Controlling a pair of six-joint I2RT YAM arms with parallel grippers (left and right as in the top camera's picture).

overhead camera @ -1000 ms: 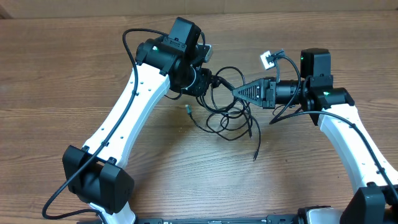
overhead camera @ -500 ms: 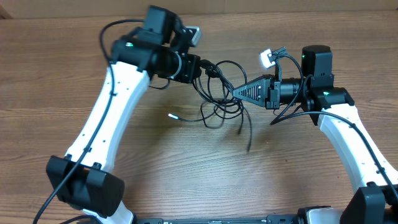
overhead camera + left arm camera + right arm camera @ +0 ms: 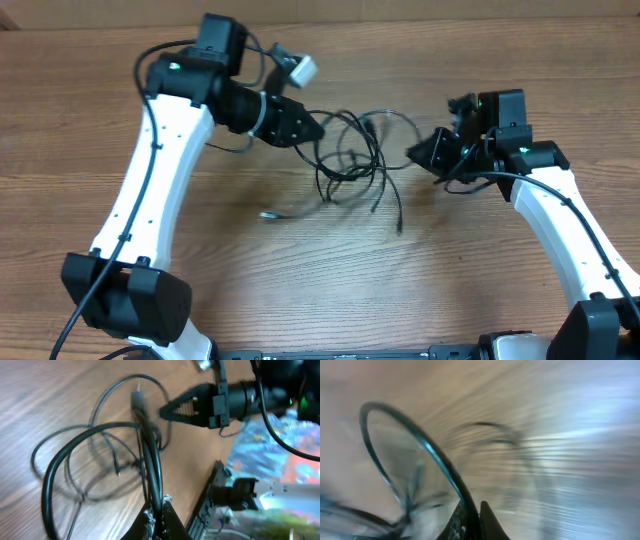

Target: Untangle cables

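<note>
As the left hand (image 3: 314, 128) and right hand (image 3: 413, 155) each pinch them, cables (image 3: 150, 460) slung between.

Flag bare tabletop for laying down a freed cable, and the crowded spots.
Free: the wide patch of table in front of the cables, between the left arm and right arm; also the far strip behind them. Crowded: between the left end effector and right end effector, where the cables loop.

overhead: bright, even light from above; faint soft shadows under the cables (image 3: 340, 172) on the table (image 3: 300, 290); right gripper (image 3: 413, 155) smeared by motion | left wrist: mild blur; far right out of focus, colours smeared | right wrist: heavy streaking blur; pale bluish glare at right
</note>
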